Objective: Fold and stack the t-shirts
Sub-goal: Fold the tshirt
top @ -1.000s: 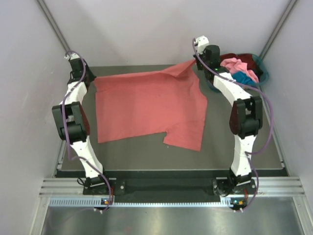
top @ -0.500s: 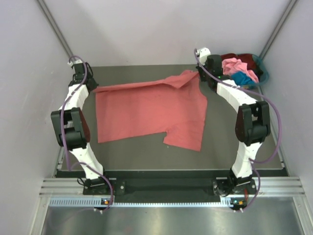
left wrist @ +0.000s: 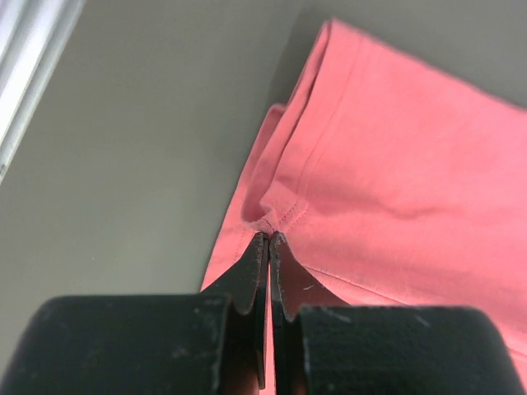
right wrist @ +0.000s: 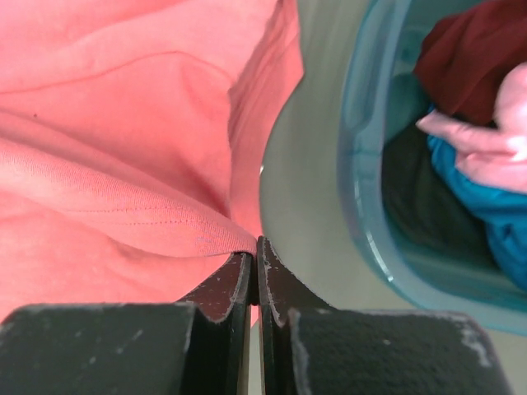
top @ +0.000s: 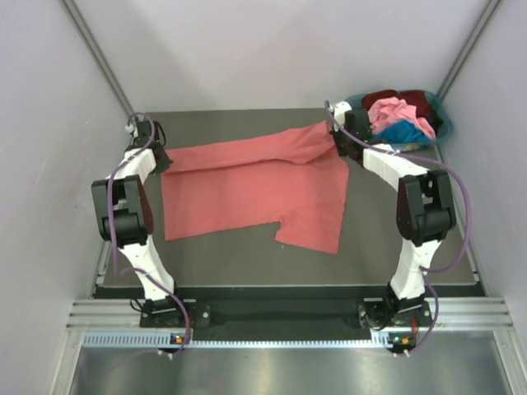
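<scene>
A large salmon-red t-shirt (top: 255,185) lies spread on the dark table, its far edge folded toward the near side. My left gripper (top: 165,158) is shut on its far-left hem, seen pinched in the left wrist view (left wrist: 269,237). My right gripper (top: 336,140) is shut on its far-right corner, seen pinched in the right wrist view (right wrist: 255,245). Pink (top: 394,111), dark maroon (top: 412,100) and bright blue (top: 408,132) t-shirts lie heaped in the teal basket (top: 440,125).
The teal basket stands at the table's far right corner, close beside my right gripper; its wall shows in the right wrist view (right wrist: 370,164). White walls enclose the table on the left, right and back. The shirt's sleeve (top: 313,230) lies toward the near side.
Both grippers have come down and toward the near side with the shirt's far edge, lowering it from a raised peak and folding it over onto the shirt.
</scene>
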{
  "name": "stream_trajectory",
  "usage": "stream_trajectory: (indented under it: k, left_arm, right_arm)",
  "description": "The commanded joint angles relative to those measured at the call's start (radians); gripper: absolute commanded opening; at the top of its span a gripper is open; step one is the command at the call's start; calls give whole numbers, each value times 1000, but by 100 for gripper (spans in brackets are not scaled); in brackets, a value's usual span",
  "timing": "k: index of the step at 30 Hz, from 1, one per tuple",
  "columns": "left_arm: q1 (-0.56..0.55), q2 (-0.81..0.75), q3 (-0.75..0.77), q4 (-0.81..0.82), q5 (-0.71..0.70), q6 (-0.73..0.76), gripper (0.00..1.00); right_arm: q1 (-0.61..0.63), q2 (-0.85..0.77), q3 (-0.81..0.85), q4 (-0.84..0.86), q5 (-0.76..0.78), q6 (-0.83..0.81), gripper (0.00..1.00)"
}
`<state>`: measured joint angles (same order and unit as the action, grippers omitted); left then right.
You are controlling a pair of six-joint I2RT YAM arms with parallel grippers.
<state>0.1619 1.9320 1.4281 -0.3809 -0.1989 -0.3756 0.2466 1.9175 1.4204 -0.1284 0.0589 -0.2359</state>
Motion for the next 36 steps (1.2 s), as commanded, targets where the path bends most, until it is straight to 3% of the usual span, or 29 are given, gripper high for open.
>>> stream_trajectory:
  k: [1,12,15,16,19,24,30,36]
  left_arm:
    - [1,12,0,-18,-14,-19,0]
    - [1,41,-9,-87,-76,-19,0]
    - [1,41,3,-105,-60,-20,6]
    - [2,41,12,-133,-53,-23,11]
    - [1,21,35,-161,-79,-32,24]
    - [1,-71,-20,-121,-125,-83,37]
    - [1,-154,-193,-15,11,-178,36]
    - [4,-171,-274,-4,7,-216,35]
  right_arm:
    - [5,-18,-14,23,13,17,0]
    - [10,-28,-63,16,10,38,1]
    - [16,-41,-72,-10,4,50,14]
    - [19,-46,-67,-22,12,56,22]
    - [19,-69,-35,-112,41,105,32]
    - [19,-133,-29,-263,64,278,39]
    - [19,-173,-129,-318,56,478,45]
    - [-4,-160,-240,-280,-7,538,48]
